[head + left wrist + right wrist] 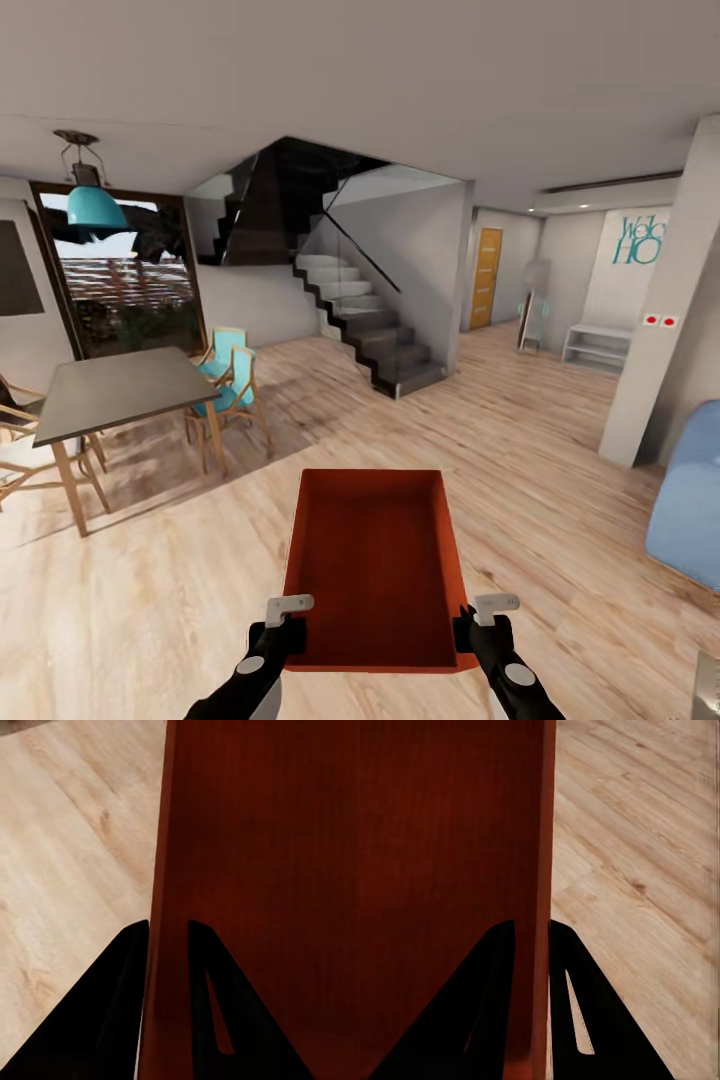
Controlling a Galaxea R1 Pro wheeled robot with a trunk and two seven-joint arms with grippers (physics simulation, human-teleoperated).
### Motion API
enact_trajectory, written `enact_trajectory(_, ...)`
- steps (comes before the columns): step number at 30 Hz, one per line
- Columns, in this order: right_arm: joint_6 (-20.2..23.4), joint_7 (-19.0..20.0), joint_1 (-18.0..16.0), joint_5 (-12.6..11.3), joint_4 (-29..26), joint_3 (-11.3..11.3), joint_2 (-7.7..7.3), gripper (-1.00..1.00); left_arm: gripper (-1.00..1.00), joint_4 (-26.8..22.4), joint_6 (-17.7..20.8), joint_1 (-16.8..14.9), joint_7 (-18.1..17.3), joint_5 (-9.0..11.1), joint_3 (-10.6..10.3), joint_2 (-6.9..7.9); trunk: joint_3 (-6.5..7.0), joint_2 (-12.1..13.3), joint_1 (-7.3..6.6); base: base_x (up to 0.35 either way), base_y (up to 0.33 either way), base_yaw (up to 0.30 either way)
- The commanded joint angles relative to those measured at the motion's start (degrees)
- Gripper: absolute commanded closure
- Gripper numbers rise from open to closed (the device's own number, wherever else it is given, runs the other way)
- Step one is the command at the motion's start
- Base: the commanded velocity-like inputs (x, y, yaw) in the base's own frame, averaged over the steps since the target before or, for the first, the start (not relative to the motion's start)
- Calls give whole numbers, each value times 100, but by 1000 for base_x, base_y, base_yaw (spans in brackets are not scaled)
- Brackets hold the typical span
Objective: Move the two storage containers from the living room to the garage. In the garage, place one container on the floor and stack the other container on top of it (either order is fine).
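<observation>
Container (372, 565) is being held above wood floor (560, 480): left tool (283, 622) and right tool (483, 622) each clamped on a side wall.

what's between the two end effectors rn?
The storage container: left end effector pinches its left wall, right end effector its right wall. Head view shows it spanning both; each wrist view shows a wall between the fingers.
</observation>
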Motion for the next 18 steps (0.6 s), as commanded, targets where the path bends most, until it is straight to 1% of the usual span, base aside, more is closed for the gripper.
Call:
enact_trajectory(1,-11,1,0,24,21,71,-2,100,100,-183,-19,-7,44,-39,26,1,-2,-4,5,326,0,-254)
enact_trajectory(5,-12,1,0,24,21,71,-2,100,100,-183,-19,-7,44,-39,26,-1,-2,-4,5,325,27,-254)
enact_trajectory(18,-11,1,0,24,21,71,-2,100,100,-183,-19,-10,38,-39,26,-8,-2,-4,5,325,75,-254)
